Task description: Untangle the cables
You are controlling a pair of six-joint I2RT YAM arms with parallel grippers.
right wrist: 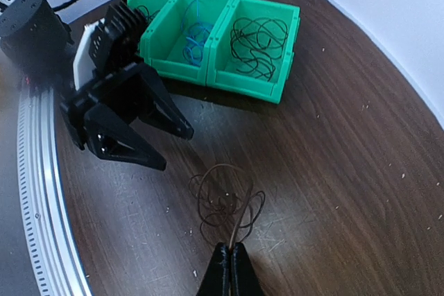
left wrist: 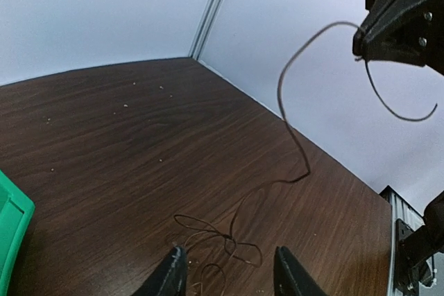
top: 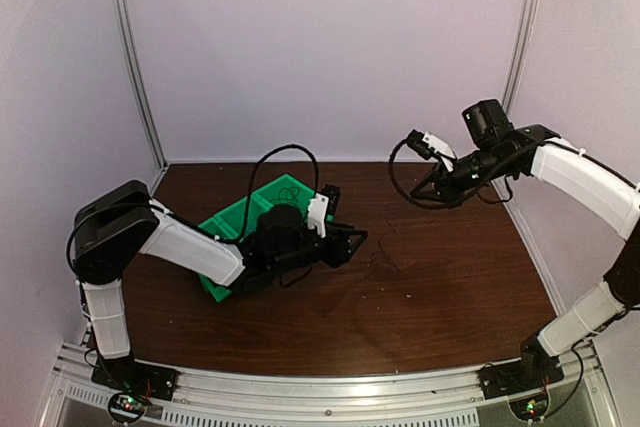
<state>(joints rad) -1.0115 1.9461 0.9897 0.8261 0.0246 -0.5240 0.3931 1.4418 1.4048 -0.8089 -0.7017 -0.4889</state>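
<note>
A thin dark cable lies in a loose tangle (right wrist: pixel 225 202) on the brown table; it also shows in the top view (top: pixel 385 259) and the left wrist view (left wrist: pixel 222 240). My right gripper (right wrist: pixel 230 260) is shut on one strand of it, which rises from the tangle. In the top view the right gripper (top: pixel 420 190) hangs high above the table. In the left wrist view the strand (left wrist: pixel 291 136) arcs up to the right gripper (left wrist: pixel 397 22). My left gripper (left wrist: pixel 229 279) is open and well above the table, with the tangle just ahead of its fingertips. It also shows in the top view (top: pixel 348 240).
Joined green bins (right wrist: pixel 281 60) stand behind the left gripper (right wrist: pixel 132 119). One bin holds blue cables (right wrist: pixel 191 36) and another black cables (right wrist: pixel 257 39). The bins (top: pixel 215 227) sit left of centre. White walls enclose the table.
</note>
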